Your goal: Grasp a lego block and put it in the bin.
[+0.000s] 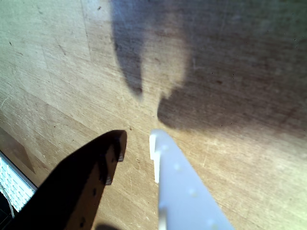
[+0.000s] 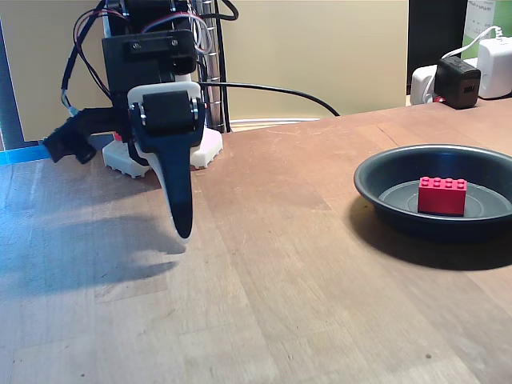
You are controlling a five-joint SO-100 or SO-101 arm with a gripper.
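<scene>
The arm stands folded, wrist bent down, so the gripper [image 2: 183, 228] points at the table. In the wrist view its black finger [image 1: 114, 146] and white finger [image 1: 160, 143] sit slightly apart, nothing between them.

Fixed view: bin [image 2: 376, 186] on the table [image 2: 272, 280], right side, toward the back edge; lego block [image 2: 442, 195] inside it, resting on the bin floor. Gripper [image 2: 182, 230] at left, hanging above the table, well apart from the bin. Arm base [image 2: 128, 160] behind the gripper. Charger cube [image 2: 458, 80] behind the bin, far right corner. Wrist view: fingertips [image 1: 156, 143] above bare table [image 1: 57, 72], narrow gap between them
</scene>
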